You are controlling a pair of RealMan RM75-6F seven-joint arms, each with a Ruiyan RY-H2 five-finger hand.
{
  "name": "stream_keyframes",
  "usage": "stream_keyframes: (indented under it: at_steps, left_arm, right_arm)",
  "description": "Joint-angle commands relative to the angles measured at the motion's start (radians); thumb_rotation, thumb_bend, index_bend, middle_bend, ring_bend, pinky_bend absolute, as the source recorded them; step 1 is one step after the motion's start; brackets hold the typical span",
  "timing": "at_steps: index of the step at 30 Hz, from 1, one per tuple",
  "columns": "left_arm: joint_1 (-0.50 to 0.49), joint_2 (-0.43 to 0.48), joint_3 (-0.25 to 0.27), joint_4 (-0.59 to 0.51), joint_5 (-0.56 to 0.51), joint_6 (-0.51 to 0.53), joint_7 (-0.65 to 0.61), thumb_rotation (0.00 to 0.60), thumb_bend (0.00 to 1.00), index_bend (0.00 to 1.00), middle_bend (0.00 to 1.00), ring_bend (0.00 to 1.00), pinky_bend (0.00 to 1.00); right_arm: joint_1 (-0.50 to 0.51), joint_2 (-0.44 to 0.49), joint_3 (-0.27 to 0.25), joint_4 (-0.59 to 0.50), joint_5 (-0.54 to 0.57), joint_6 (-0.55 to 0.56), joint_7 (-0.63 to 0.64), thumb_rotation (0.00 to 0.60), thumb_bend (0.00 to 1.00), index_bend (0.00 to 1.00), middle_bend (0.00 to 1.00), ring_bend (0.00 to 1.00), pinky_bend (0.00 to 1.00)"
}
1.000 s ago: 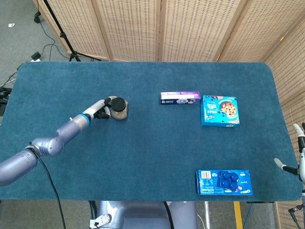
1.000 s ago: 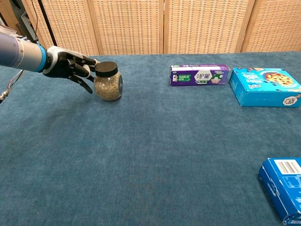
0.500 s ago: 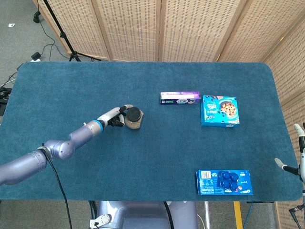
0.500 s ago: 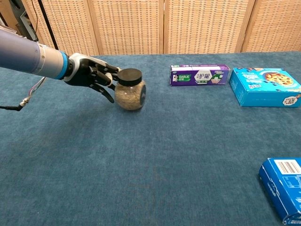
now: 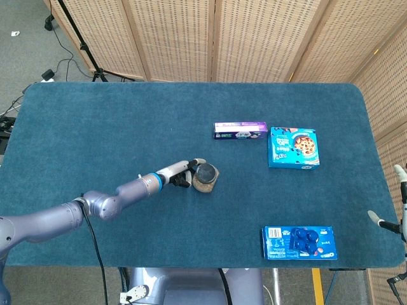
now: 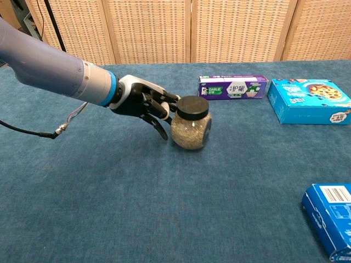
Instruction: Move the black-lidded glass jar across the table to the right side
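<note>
The glass jar [image 5: 206, 177] has a black lid and a grainy tan filling. It is near the middle of the blue table, low over the cloth. My left hand [image 5: 181, 175] holds it from its left side, fingers around the glass and up against the lid. In the chest view the jar [image 6: 191, 129] leans slightly and my left hand [image 6: 143, 103] reaches in from the left on a long grey forearm. My right hand [image 5: 400, 219] shows only at the far right edge of the head view, beyond the table, fingers apart and holding nothing.
A purple toothpaste box [image 5: 240, 131] lies behind the jar to the right. A blue cookie box [image 5: 293, 147] sits beside it, and a blue Oreo box [image 5: 299, 243] lies by the front right edge. A thin cable [image 6: 38, 133] trails under my left forearm.
My left hand has carried the jar rightward and toward the front, from the left part of the table to about its middle. The right hand has stayed put.
</note>
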Motion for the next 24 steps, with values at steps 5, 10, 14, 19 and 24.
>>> stream_keyframes:
  at_steps: [5,10,14,19,24]
  left_arm:
    - [-0.048,-0.008,0.032,-0.042,-0.056,0.004,-0.025,0.6,1.0,0.01,0.09,0.16,0.3]
    - [-0.03,0.011,0.025,-0.082,-0.074,0.073,-0.036,0.6,1.0,0.01,0.04,0.05,0.26]
    - [0.016,0.049,0.01,-0.124,-0.05,0.148,-0.024,0.6,1.0,0.0,0.0,0.0,0.01]
    - [0.1,0.104,-0.03,-0.194,0.007,0.237,-0.026,0.6,0.99,0.0,0.0,0.0,0.0]
    - [0.243,0.207,-0.047,-0.298,0.142,0.486,0.029,0.6,0.11,0.0,0.0,0.0,0.0]
  right_arm:
    - [0.001,-0.001,-0.001,0.001,0.0,-0.001,-0.002,0.6,0.0,0.0,0.0,0.0,0.0]
    - [0.001,-0.002,0.0,0.003,0.002,-0.001,-0.004,0.6,0.0,0.0,0.0,0.0,0.0]
    - [0.003,-0.003,0.0,0.004,0.001,-0.003,-0.005,0.6,0.0,0.0,0.0,0.0,0.0]
    - [0.002,-0.005,-0.002,0.002,-0.004,0.0,-0.011,0.6,0.0,0.0,0.0,0.0,0.0]
    - [0.003,-0.01,-0.017,0.014,-0.079,0.028,0.006,0.6,0.0,0.0,0.0,0.0,0.0]
